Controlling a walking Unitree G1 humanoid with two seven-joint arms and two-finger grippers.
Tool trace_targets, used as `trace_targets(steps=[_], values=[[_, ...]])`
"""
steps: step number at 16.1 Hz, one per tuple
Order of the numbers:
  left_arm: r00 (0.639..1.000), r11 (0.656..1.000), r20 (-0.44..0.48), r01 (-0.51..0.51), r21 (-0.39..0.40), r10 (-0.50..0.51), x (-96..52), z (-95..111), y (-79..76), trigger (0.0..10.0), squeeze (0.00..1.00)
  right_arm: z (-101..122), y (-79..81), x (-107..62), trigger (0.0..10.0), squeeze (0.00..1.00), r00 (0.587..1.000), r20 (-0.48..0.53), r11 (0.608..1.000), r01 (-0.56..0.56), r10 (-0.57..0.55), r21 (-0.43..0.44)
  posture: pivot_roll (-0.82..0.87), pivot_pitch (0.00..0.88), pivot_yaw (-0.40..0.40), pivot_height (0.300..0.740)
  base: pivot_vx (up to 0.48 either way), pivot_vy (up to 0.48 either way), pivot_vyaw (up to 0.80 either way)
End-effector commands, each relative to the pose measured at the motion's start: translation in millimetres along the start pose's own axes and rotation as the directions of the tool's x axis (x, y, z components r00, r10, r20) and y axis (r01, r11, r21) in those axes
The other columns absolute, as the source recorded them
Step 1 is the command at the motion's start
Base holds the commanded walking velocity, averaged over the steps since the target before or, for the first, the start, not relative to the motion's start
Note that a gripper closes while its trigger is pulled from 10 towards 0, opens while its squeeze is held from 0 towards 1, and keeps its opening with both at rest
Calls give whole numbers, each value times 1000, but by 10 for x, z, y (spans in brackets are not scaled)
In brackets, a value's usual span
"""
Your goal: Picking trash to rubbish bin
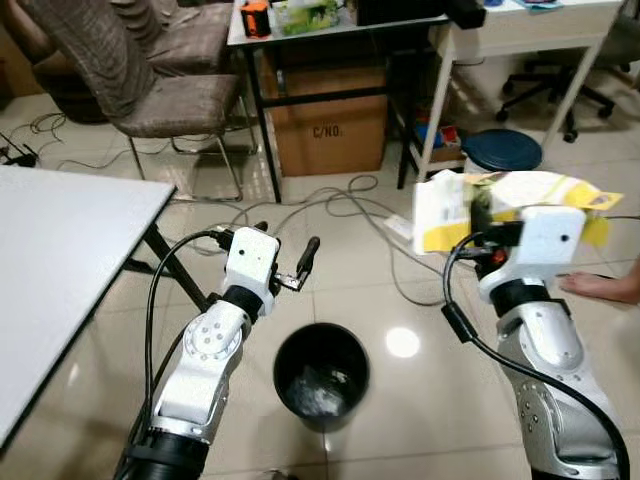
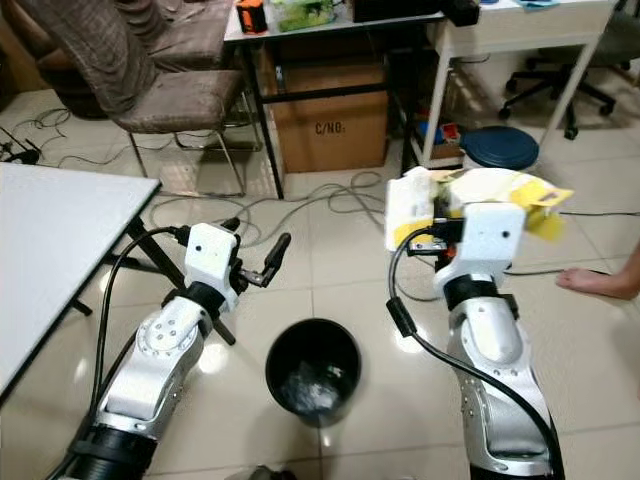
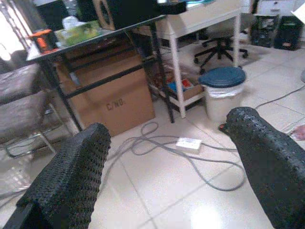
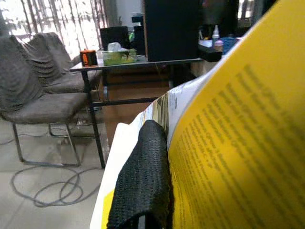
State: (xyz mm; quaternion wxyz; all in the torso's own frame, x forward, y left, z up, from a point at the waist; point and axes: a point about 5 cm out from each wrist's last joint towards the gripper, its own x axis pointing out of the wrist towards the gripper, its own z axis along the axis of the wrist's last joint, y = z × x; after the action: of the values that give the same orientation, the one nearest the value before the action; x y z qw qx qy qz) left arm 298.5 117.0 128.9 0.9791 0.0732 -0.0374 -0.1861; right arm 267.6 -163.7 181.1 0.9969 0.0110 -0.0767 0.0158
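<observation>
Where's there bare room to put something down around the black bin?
The white table top on the robot's left is bare. Bare tiles flank the black bin between the arms. Crowded: cables ahead, toward the cardboard box; the right gripper holds the yellow carton.

We see even, bright indoor light; a ceiling lamp glares off the glossy floor [image 1: 403, 342] beside the bin [image 1: 321, 372]. Daylight blows out the window [image 4: 62, 19] in the right wrist view. The near black fingers [image 3: 267, 157] and yellow carton [image 4: 238, 157] blur.
</observation>
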Motion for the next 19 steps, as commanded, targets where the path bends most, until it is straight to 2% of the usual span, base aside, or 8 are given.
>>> trace_targets(steps=[1, 4, 6, 19], values=[[999, 1000, -23, -24, 11, 24, -37, -43, 96, 10000, 0, 13, 83, 17, 0, 0, 1000, 12, 1000, -26, 26, 14, -78, 127, 73, 740, 480, 0, 0], [999, 1000, -27, -27, 8, 27, -47, -52, 99, 10000, 0, 9, 85, 12, 0, 0, 1000, 10, 1000, -24, 24, 14, -79, 129, 74, 740, 416, 0, 0], [1000, 1000, -22, -17, -13, 16, -49, -43, 68, 10000, 0, 1, 80, 7, 0, 0, 1000, 6, 1000, -22, 22, 14, -80, 131, 75, 740, 0, 0, 0], [999, 1000, -45, 7, -20, -8, -66, -88, 41, 10000, 0, -57, 98, -20, 0, 0, 1000, -20, 999, -18, 19, 44, -80, 143, 79, 740, 0, 0, 0]])
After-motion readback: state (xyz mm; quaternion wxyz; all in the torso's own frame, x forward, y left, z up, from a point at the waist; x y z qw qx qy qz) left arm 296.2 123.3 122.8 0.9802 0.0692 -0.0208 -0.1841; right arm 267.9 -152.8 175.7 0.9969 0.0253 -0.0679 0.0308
